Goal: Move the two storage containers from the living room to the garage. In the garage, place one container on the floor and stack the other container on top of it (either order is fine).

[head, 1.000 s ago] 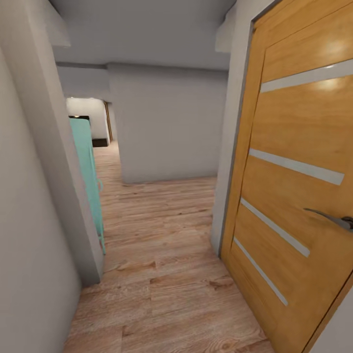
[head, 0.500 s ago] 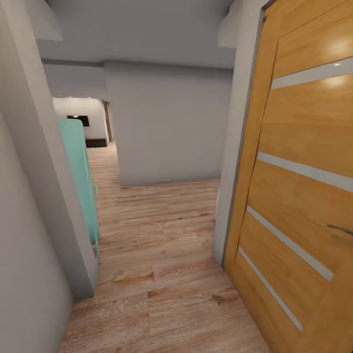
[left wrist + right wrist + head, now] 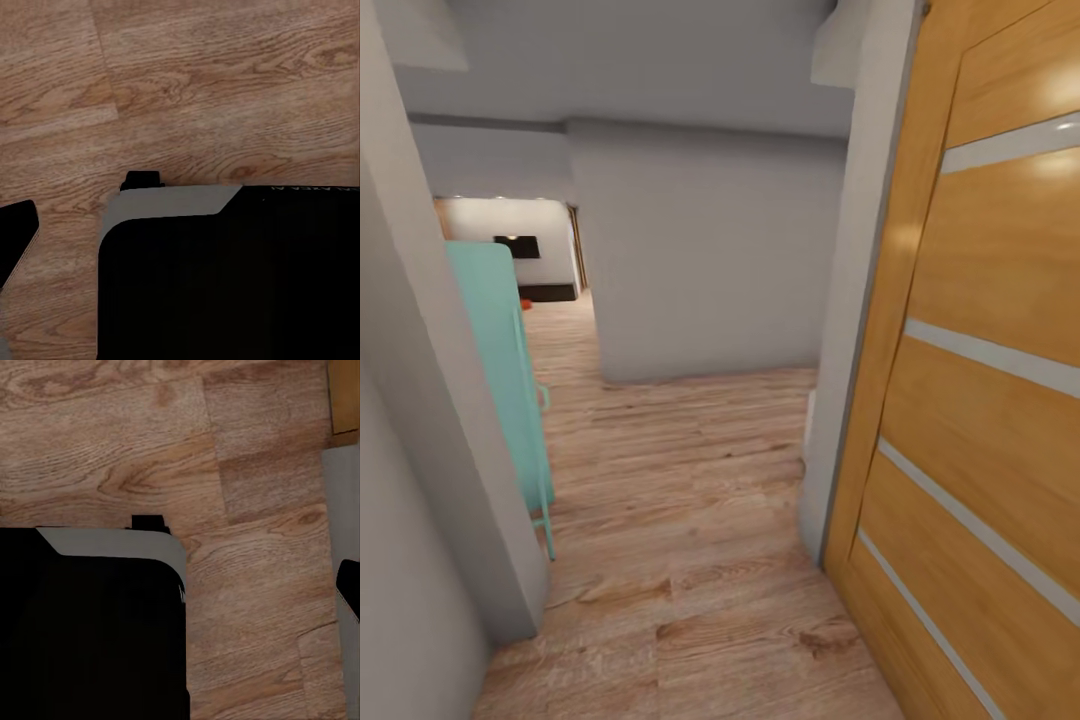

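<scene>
Corridor, transit leg: I have a narrow passage of wood plank floor (image 3: pixel 690 520), grey wall (image 3: pixel 420 480) close on my left with a teal board (image 3: pixel 495 370) standing past its corner, and an orange wooden door (image 3: pixel 990 400) close on my right. Far end: living room (image 3: pixel 530 255) with black TV, and a small orange-red speck (image 3: pixel 526 301) on its floor, possibly a storage container, too small to tell. Wrist views: planks and the robot's black base (image 3: pixel 225 277); finger spread of either gripper I cannot tell. Risks: clipping the wall corner or teal board if I drift left, scraping the orange door if I drift right
</scene>
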